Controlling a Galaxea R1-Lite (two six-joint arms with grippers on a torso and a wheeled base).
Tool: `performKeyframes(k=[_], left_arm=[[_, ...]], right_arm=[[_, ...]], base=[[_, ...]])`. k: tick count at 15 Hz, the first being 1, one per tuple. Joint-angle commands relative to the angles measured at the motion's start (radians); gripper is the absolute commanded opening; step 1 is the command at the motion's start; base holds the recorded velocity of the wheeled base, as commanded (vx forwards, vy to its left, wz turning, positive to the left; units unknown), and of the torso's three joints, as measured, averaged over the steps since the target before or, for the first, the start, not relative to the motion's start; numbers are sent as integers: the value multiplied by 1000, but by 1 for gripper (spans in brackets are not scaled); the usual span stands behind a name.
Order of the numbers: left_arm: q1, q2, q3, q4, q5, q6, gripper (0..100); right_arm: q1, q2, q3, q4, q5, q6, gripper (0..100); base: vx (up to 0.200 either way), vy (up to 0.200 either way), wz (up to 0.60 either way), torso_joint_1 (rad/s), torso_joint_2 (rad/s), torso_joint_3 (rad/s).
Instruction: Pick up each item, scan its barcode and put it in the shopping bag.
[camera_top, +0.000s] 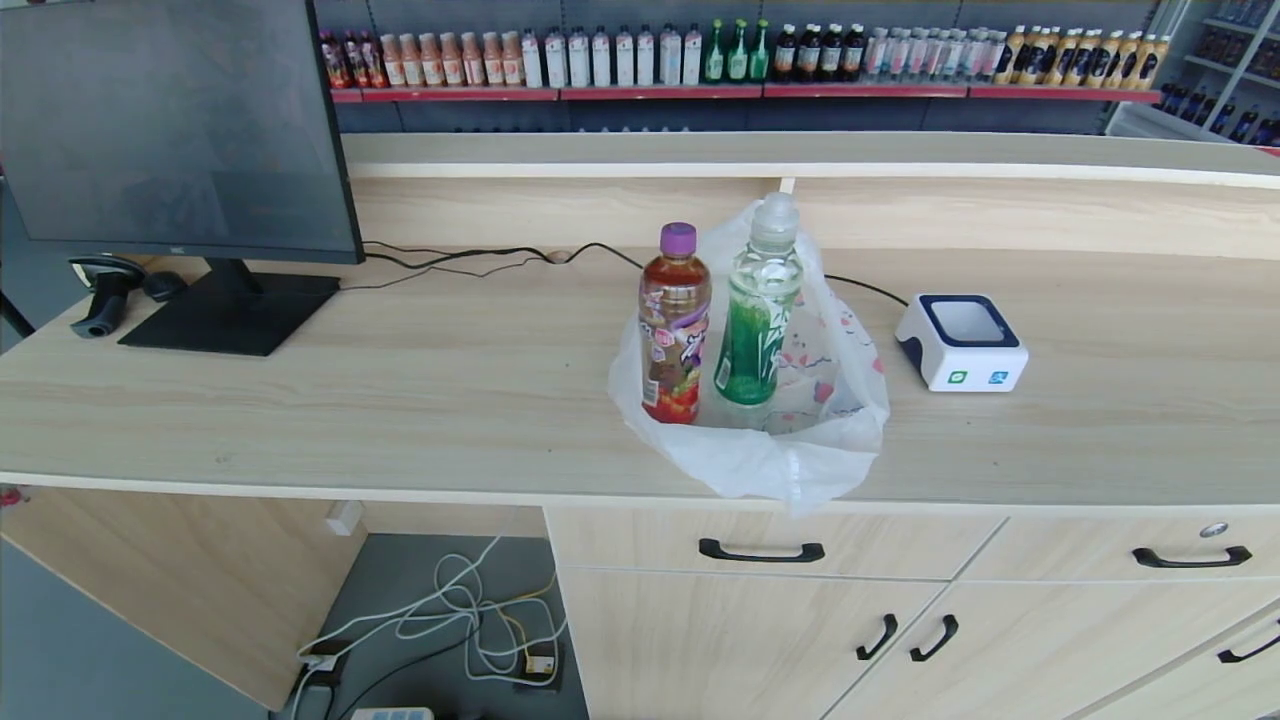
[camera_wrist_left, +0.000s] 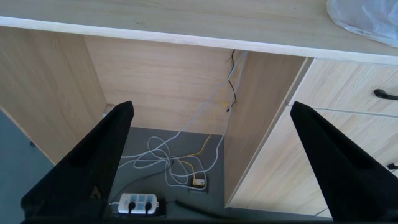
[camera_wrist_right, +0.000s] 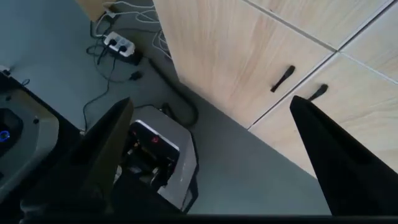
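A reddish tea bottle (camera_top: 674, 325) with a purple cap and a clear bottle with a green label (camera_top: 757, 318) stand upright on the wooden counter (camera_top: 400, 390), inside a white plastic shopping bag (camera_top: 790, 440). A white and navy barcode scanner (camera_top: 961, 342) sits just right of the bag. My left gripper (camera_wrist_left: 211, 168) hangs open a little above counter height, in front of the counter edge, facing the recess under it, with nothing between its fingers. My right gripper (camera_wrist_right: 211, 162) is open too, at about counter height in front of the cabinet doors, empty.
A black monitor (camera_top: 170, 130) on its stand fills the counter's left end, with a handheld scanner (camera_top: 100, 300) beside it. Cables (camera_top: 470, 262) run along the back. Drawers and doors with black handles (camera_top: 760, 552) lie below. Power strips and cords (camera_wrist_left: 168, 168) cover the floor under the counter.
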Motion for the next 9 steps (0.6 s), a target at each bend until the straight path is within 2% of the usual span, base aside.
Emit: performKeyframes(k=[1,2,3,5,6,8,9], left_arm=[[0,0,0,0,0,-1,100],[0,0,0,0,0,-1,100],[-1,0,0,0,0,0,100],[0,0,0,0,0,0,100],[0,0,0,0,0,-3,100],[0,0,0,0,0,-3,100],[0,0,0,0,0,-3,100]], right_arm=[[19,-177,-11,53,7,0,100],[-64,-155,-11,53,6,9,100],[-210,-106,-11,53,6,9,100],[-429,-89,-11,53,9,-8,100],[-509,-119,-11,53,13,-12,100],[-529,-238,-11,53,13,-12,100],[-580,-292,-11,53,13,-12,100]], base=[[0,0,0,0,0,0],[0,0,0,0,0,0],[0,0,0,0,0,0],[0,0,0,0,0,0],[0,0,0,0,0,0],[0,0,0,0,0,0],[0,0,0,0,0,0]])
